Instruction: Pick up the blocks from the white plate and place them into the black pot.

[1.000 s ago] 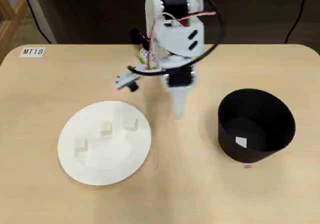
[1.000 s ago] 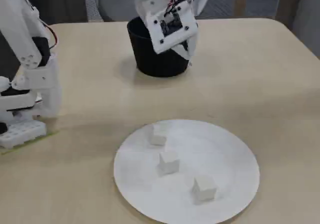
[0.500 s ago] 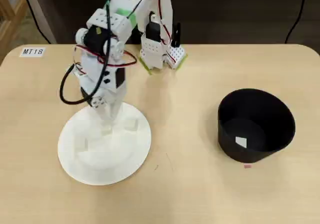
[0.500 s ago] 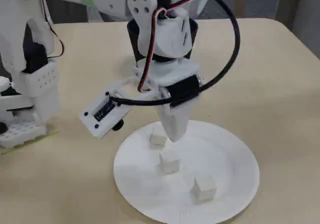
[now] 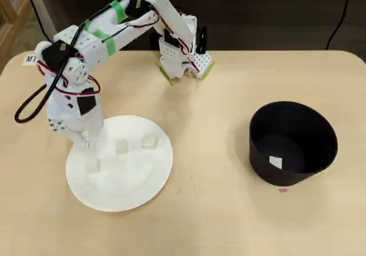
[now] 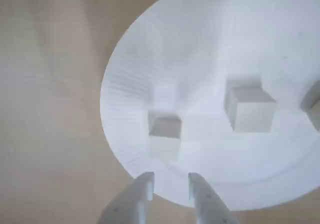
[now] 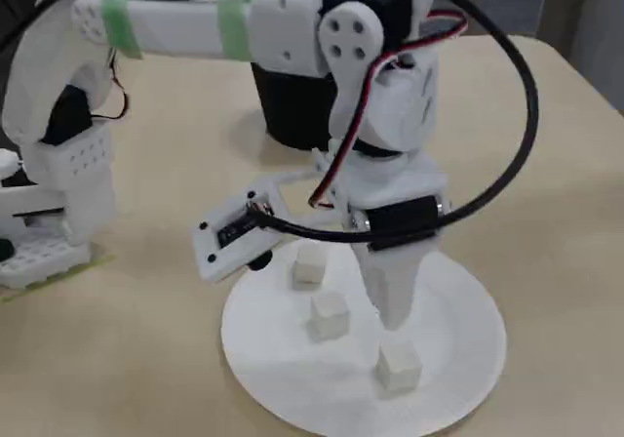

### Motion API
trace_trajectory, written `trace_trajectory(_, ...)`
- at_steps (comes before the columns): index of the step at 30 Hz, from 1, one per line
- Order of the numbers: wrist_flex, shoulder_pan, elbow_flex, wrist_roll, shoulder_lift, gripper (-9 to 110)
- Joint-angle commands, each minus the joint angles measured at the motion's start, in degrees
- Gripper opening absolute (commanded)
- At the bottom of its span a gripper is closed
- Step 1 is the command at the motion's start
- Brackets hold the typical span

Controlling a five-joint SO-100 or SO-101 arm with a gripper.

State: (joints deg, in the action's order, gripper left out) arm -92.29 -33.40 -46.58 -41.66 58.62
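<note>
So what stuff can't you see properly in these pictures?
- The black pot in the fixed view: the arm covers most of it, so its inside is hidden.
- The third block in the wrist view: cut off by the right edge.
- The corner label in the overhead view: the arm covers it.

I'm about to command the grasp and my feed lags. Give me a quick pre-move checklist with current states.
1. Gripper above the large round white plate, near its rim: ok.
2. Fingers parted only narrowly, nothing between them: ok.
3. Nearest small white cube lined up ahead of the fingertips: ok.
4. Gap wide enough for that cube: not ok, looks narrower than it.
5. Neighbouring cube clear of the target: ok.
6. Matte black round pot upright, one cube inside: ok.
</note>
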Motion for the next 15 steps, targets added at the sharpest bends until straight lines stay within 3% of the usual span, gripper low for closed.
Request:
trace_trajectory(1,-0.53,1.67,3.78,-1.41,0.35,16)
trace_trajectory(15,-0.97,2.81,5.63,-3.43,-3.78,22)
